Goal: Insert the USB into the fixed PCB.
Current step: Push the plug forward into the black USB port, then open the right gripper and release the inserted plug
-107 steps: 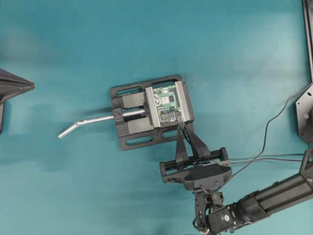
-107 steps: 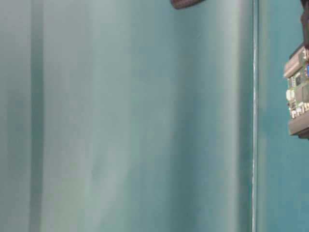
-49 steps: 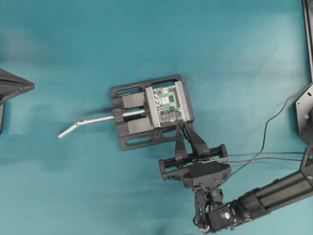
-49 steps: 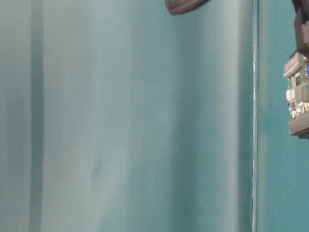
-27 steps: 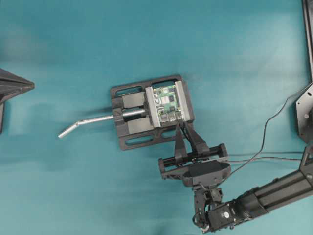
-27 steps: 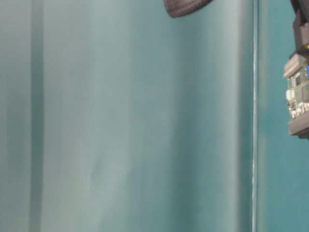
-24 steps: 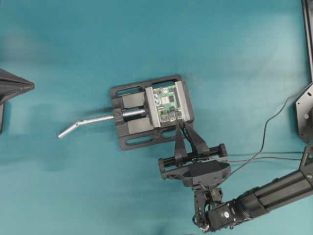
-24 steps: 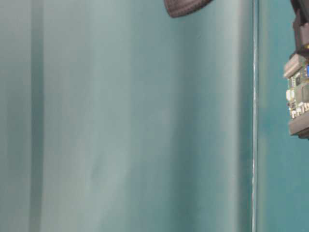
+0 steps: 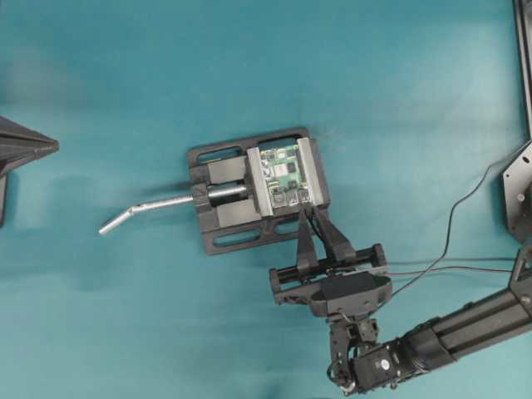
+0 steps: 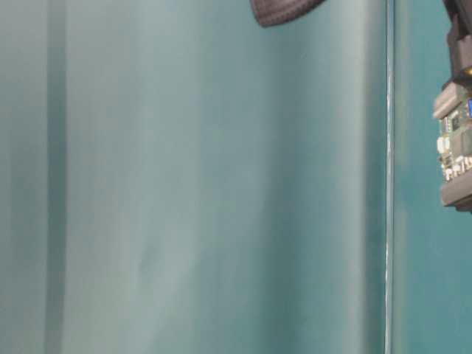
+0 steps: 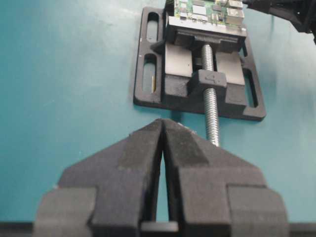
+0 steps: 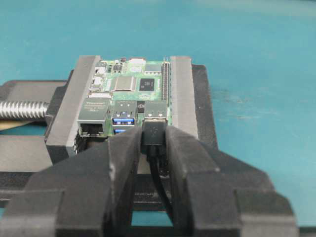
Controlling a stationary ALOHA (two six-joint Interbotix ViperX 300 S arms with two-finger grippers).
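Observation:
The fixed PCB (image 9: 284, 176) (image 12: 133, 89) (image 11: 207, 10) is a green board clamped between the vise's grey jaw plates. Its silver ports face my right gripper (image 9: 309, 213) (image 12: 154, 137). That gripper is shut on the USB (image 12: 154, 131), a dark plug whose front end sits at the mouth of the right-hand silver port (image 12: 156, 110). No metal tip shows. The plug's thin black cable (image 12: 160, 182) runs back between the fingers. My left gripper (image 11: 162, 124) (image 9: 51, 148) is shut and empty at the far left, pointing at the vise.
The black vise (image 9: 223, 218) (image 11: 197, 79) stands mid-table, its silver handle (image 9: 145, 208) sticking out to the left. Thin black cables (image 9: 449, 270) trail right from the right arm. The table-level view catches the PCB (image 10: 456, 140) at its right edge.
Since the earliest frame the right gripper has shifted slightly toward the PCB's port edge. Over the last half second nothing has visibly moved.

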